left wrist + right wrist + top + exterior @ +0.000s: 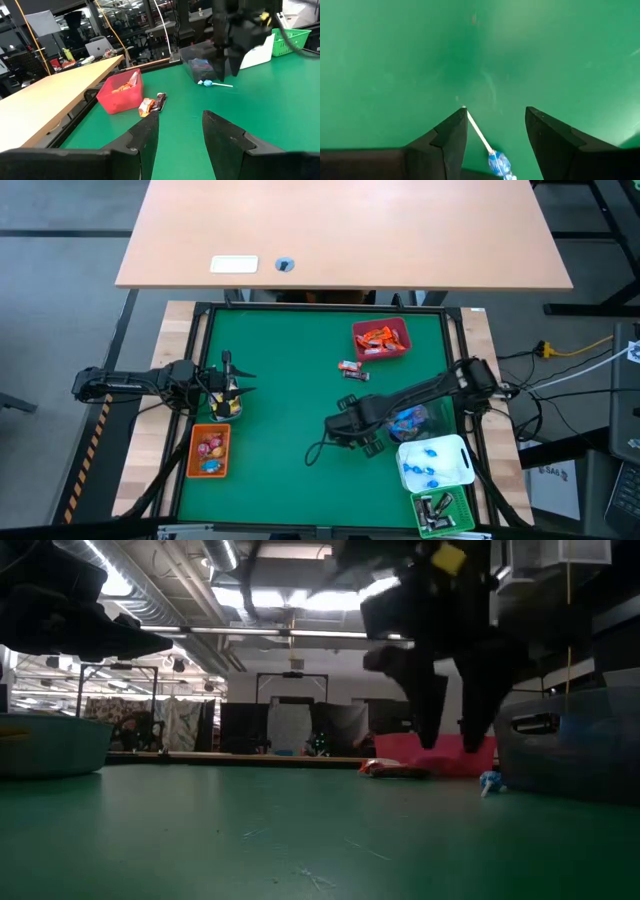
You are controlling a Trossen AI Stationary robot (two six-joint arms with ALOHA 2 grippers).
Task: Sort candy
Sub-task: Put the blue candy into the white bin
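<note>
Since most sweets already sit in bins, we judge the sort well along: in the high view the red bin (381, 338) at upper centre holds orange-red pieces, the orange bin (210, 451) at lower left holds pink and blue ones, the white bin (435, 462) at lower right holds blue ones, the green bin (444, 513) below it holds dark ones, and the clear bin (413, 421) shows blue wrappers. Left over on the green mat (290, 400), as far as we see: a small orange and dark brown candy (351, 367) just below the red bin, and a blue lollipop (499, 163) with a thin white stick, lying flat. The right gripper (495, 127) hangs directly over that lollipop at centre right of the high view, fingers spread, nothing pinched, the stick lying between them. The left gripper (180, 132) waits at centre left, also spread and empty. The lollipop is tiny, with a crinkled blue wrapper at the head; we read it as next for the white bin.
</note>
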